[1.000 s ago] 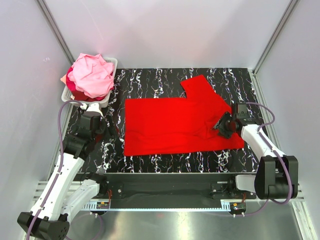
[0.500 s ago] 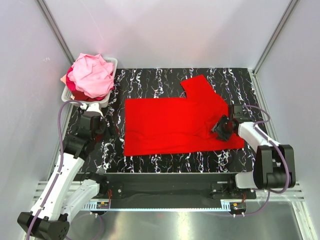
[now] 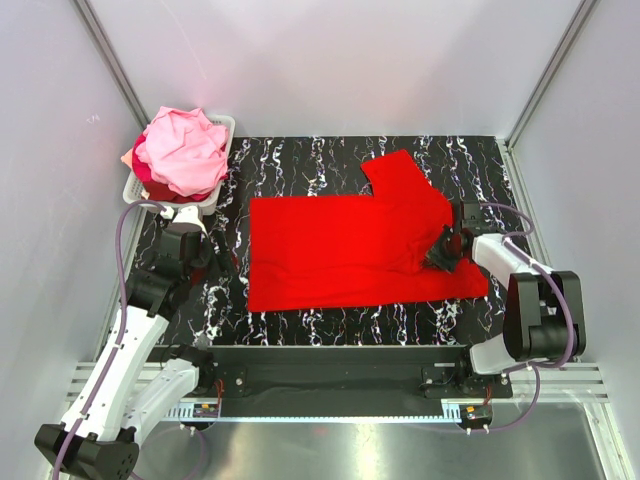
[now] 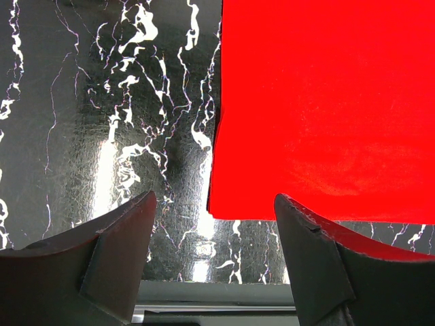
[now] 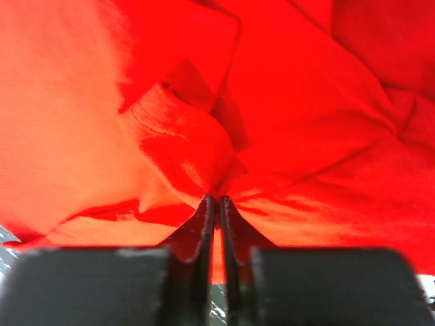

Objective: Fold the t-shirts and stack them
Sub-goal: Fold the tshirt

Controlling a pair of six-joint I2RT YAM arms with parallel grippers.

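Observation:
A bright red t-shirt (image 3: 345,250) lies spread on the black marbled table (image 3: 330,160), one sleeve pointing to the back right. My right gripper (image 3: 443,250) is at its right side, shut on a pinched fold of red cloth (image 5: 217,183). My left gripper (image 3: 222,262) is open and empty, just left of the shirt. In the left wrist view the shirt's near left corner (image 4: 224,204) lies ahead between my fingers (image 4: 122,238). Pink and peach t-shirts (image 3: 180,150) are heaped in the basket.
A white slotted basket (image 3: 200,204) stands at the table's back left corner. Grey walls close in the sides and back. A metal rail (image 3: 330,395) runs along the near edge.
My right gripper has shifted a little toward the back with the pinched cloth, its arm moving back too. The left arm and the shirt's outline have not visibly moved.

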